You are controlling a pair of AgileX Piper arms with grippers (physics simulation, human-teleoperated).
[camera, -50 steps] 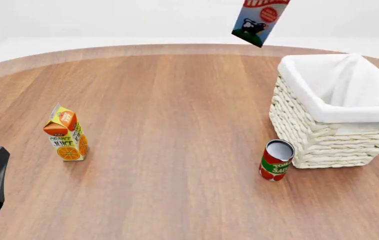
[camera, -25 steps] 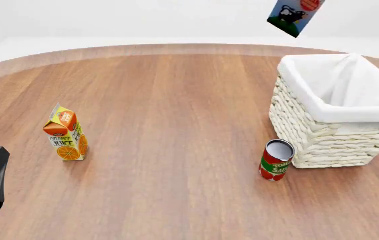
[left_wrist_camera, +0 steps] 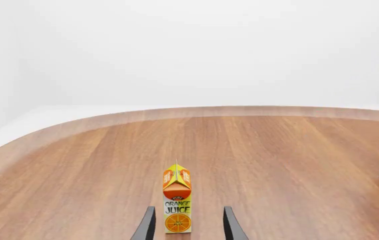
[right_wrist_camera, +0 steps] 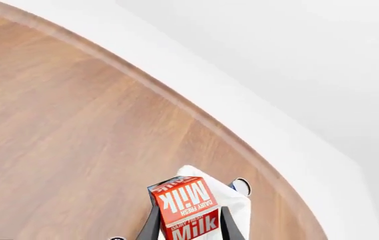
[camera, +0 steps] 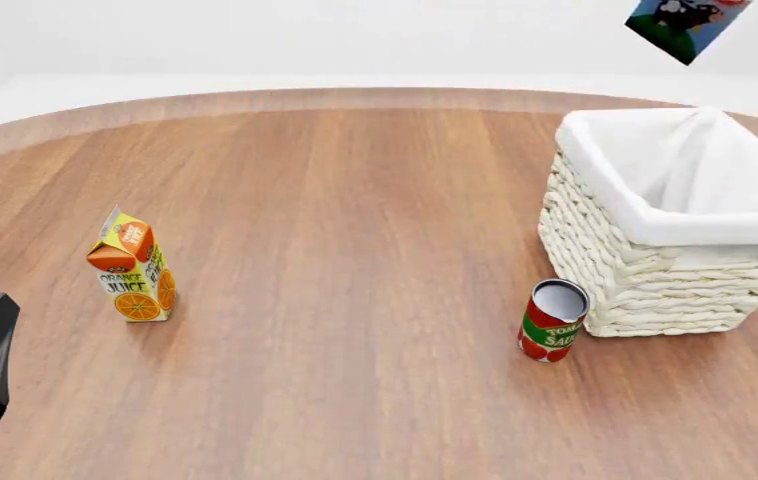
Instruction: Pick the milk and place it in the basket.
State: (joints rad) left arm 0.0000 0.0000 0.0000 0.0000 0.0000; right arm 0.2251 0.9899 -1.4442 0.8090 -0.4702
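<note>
I am carrying the milk (right_wrist_camera: pixel 186 207), pinched in my right gripper (right_wrist_camera: pixel 188 222), high above the basket (camera: pixel 646 265); next I must lower and release. My left gripper (left_wrist_camera: pixel 187 227) waits open.

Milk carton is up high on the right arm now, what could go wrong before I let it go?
The milk hangs tilted, high above the basket and mostly out of the front view, so a release here would likely be a long drop that could bounce or miss. The right end effector grips only its red top, so it might swing. The tomato can stands against the basket's near corner; a low descent could knock it.
</note>
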